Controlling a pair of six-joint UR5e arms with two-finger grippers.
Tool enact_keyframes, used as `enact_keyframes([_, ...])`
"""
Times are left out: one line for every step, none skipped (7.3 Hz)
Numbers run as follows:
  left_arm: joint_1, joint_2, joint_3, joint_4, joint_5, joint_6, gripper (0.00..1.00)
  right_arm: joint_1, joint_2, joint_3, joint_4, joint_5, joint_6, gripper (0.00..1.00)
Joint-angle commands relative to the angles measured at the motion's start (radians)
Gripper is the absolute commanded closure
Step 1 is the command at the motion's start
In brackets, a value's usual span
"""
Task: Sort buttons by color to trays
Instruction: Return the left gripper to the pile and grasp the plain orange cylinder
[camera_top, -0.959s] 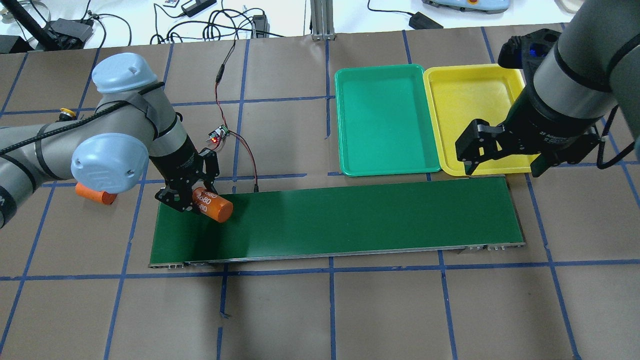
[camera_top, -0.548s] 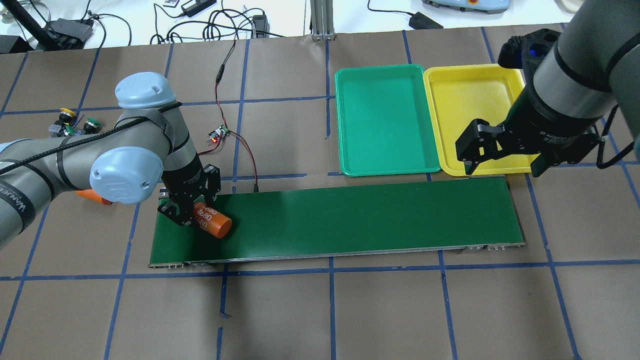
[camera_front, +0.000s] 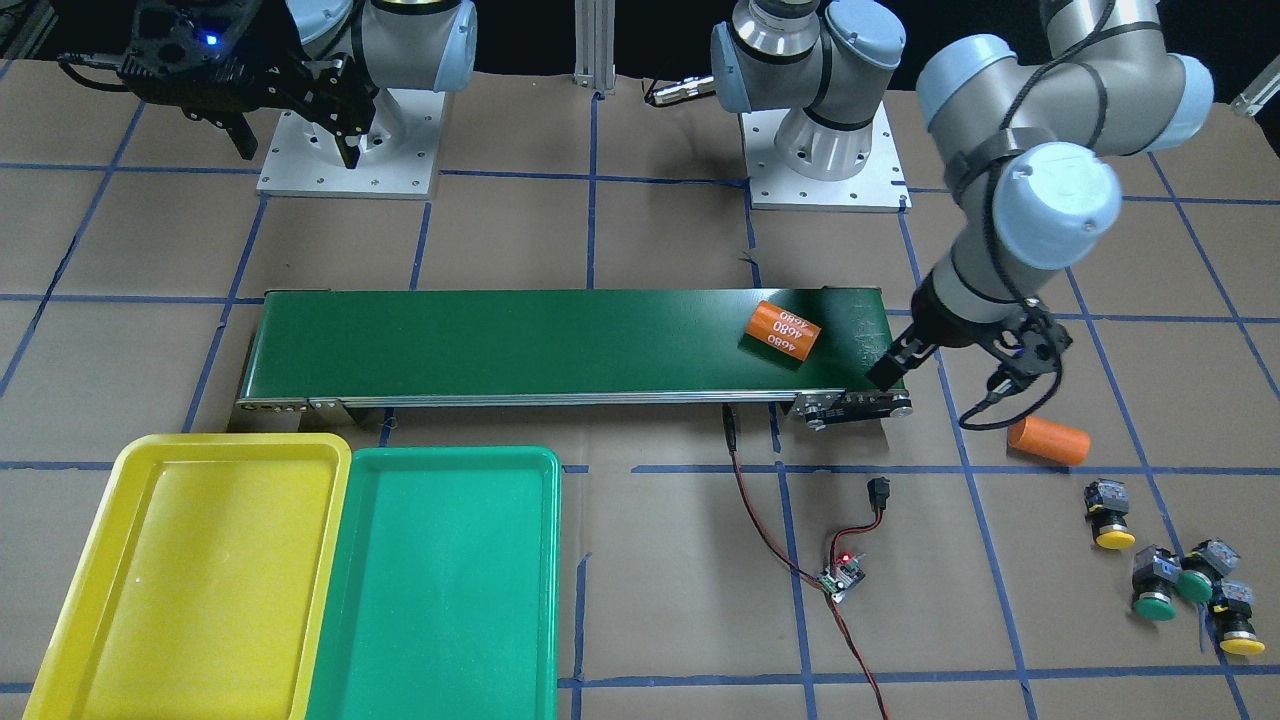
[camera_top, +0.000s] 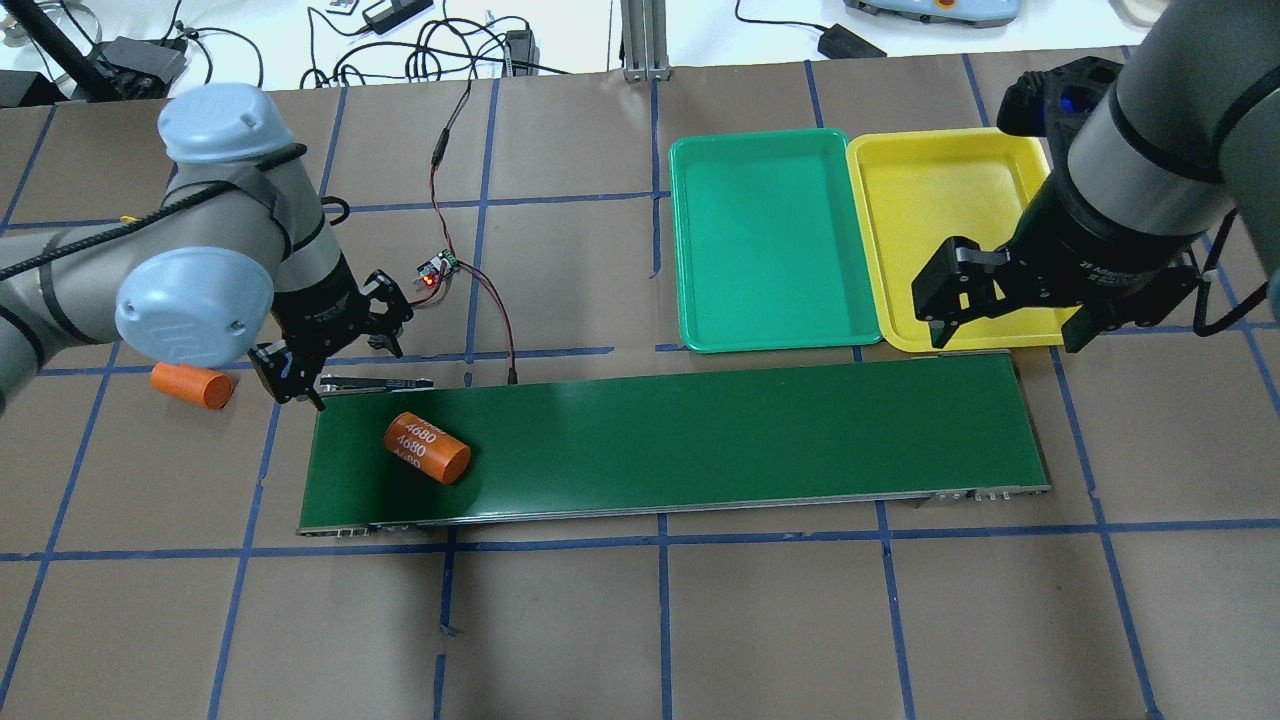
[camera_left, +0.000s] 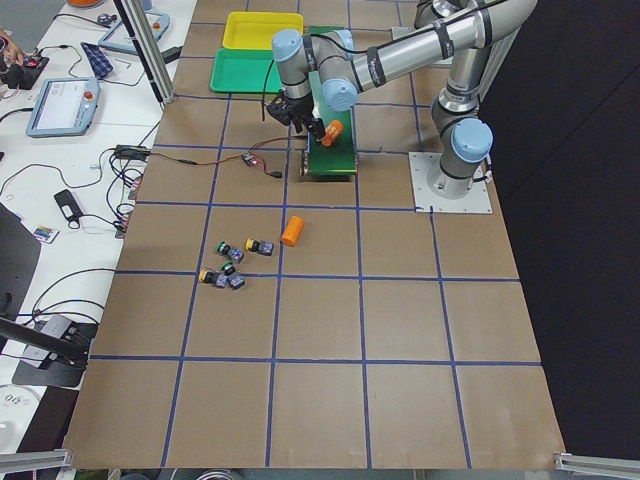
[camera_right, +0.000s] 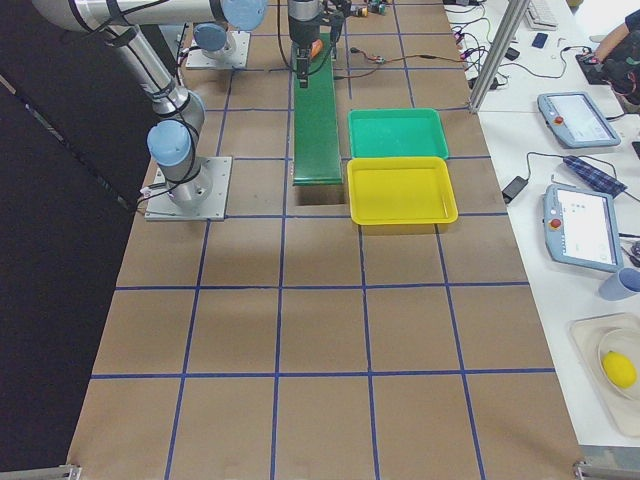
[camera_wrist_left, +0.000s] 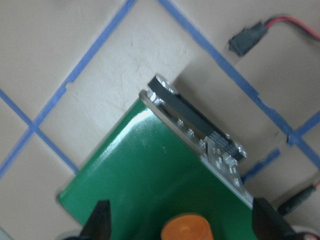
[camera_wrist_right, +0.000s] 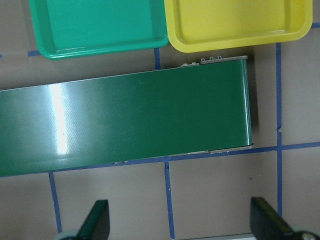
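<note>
Four buttons lie in a loose group at the table's left end: two yellow (camera_front: 1113, 538) (camera_front: 1241, 645) and two green (camera_front: 1155, 605) (camera_front: 1195, 585). In the overhead view my left arm hides them. The green tray (camera_top: 770, 240) and the yellow tray (camera_top: 940, 220) lie side by side behind the belt's right end, both empty. My left gripper (camera_top: 345, 372) is open and empty over the belt's far left corner. My right gripper (camera_top: 1008, 335) is open and empty above the belt's right end, by the yellow tray's near rim.
A dark-green conveyor belt (camera_top: 700, 430) runs across the middle. An orange "4680" cylinder (camera_top: 427, 447) lies on its left end. A second orange cylinder (camera_top: 190, 385) lies on the table left of the belt. A small circuit board (camera_top: 437, 270) with red-black wires sits behind the belt.
My left gripper has opened and let go of the orange cylinder, which now lies on the belt. The gripper has pulled back to the belt's far left corner. The right arm has not moved.
</note>
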Motion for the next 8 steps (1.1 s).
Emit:
enact_keyframes([0.222, -0.061, 0.031, 0.116, -0.006, 0.309, 0.0, 0.001, 0.0, 0.006, -0.002, 0.0, 0.0, 0.0])
enact_keyframes([0.301, -0.106, 0.033, 0.211, -0.009, 0.424, 0.0, 0.001, -0.002, 0.006, -0.002, 0.0, 0.0, 0.0])
enact_keyframes([0.341, -0.175, 0.025, 0.272, -0.013, 0.487, 0.0, 0.001, 0.0, 0.006, -0.002, -0.002, 0.0, 0.0])
enact_keyframes([0.348, -0.226, 0.016, 0.346, -0.012, 0.495, 0.0, 0.001, -0.002, 0.006, -0.001, -0.002, 0.002, 0.0])
enact_keyframes([0.348, -0.266, 0.03, 0.373, -0.016, 0.488, 0.0, 0.001, -0.002, 0.006, -0.001, -0.002, 0.002, 0.0])
enact_keyframes([0.367, -0.291, 0.032, 0.374, -0.022, 0.494, 0.0, 0.001, 0.0, 0.006, -0.004, -0.002, 0.0, 0.0])
enact_keyframes([0.406, -0.312, 0.022, 0.376, -0.079, 0.482, 0.0, 0.001, 0.0, 0.006, -0.004, -0.002, 0.0, 0.0])
enact_keyframes([0.418, -0.329, 0.018, 0.383, -0.105, 0.482, 0.06, 0.001, 0.001, 0.006, -0.004, -0.002, 0.0, 0.0])
